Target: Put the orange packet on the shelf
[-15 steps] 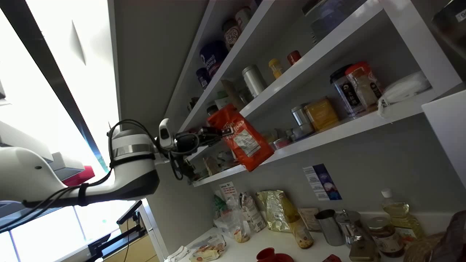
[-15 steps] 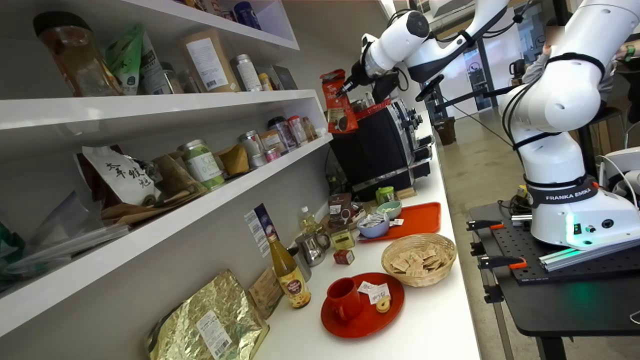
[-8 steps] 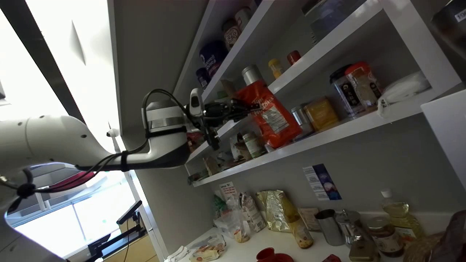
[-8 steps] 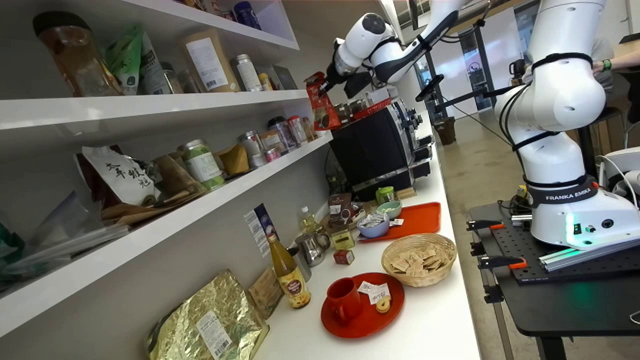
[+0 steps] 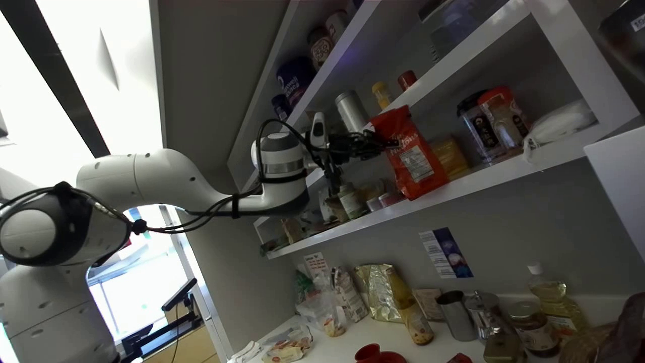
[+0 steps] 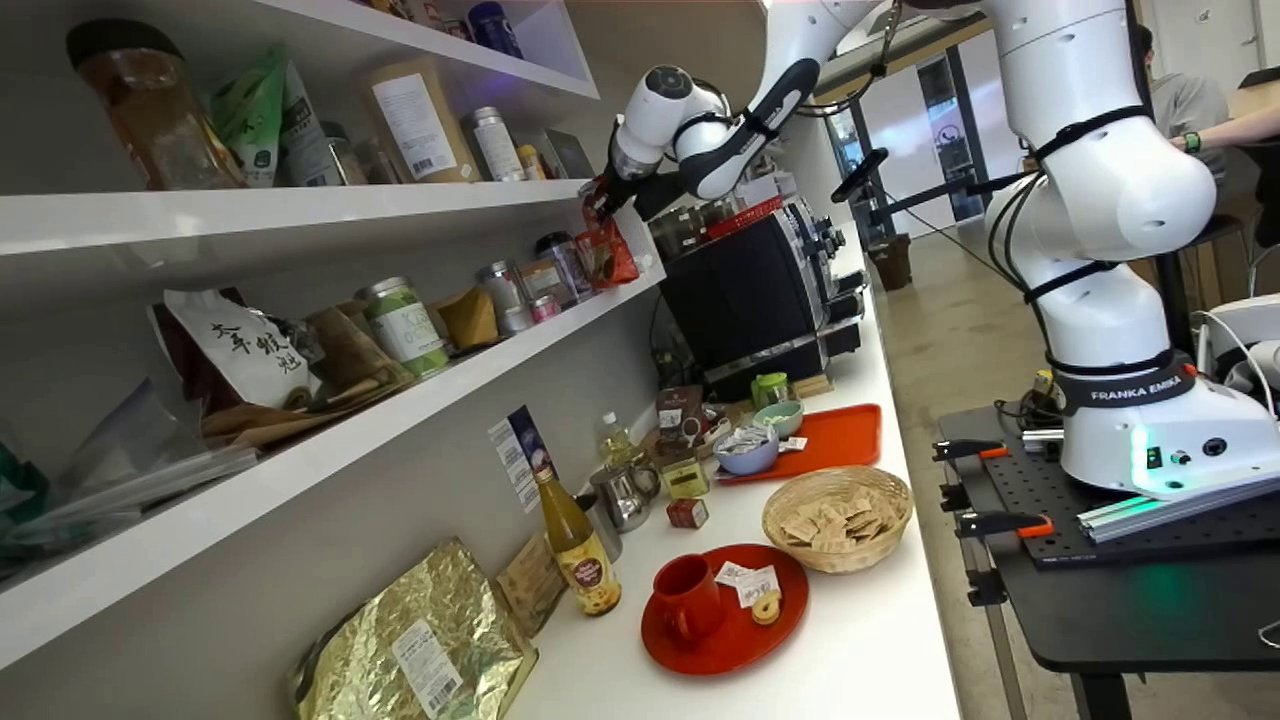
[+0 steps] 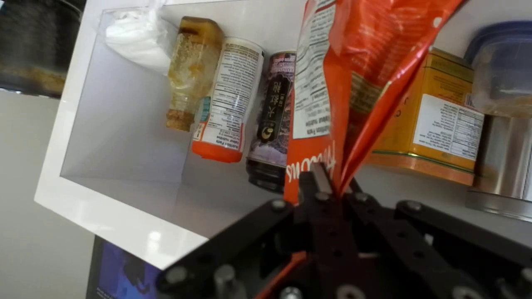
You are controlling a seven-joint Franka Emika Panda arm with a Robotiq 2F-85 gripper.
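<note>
Wall shelving [image 5: 579, 60] lies beyond the gripper [image 7: 336, 186], which pinches the packet [image 5: 410, 156] by its upper part, the rest hanging below at the front of the shelf [image 5: 484, 180], contact unverified; placing appears in progress, next likely requiring inward travel, lowering and release.

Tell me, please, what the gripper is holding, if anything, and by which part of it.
The gripper holds the orange packet by a side edge, in its upper part, beside the white lettering.

a white counter [image 6: 860, 640] lines the grey wall [image 6: 385, 520].
</note>
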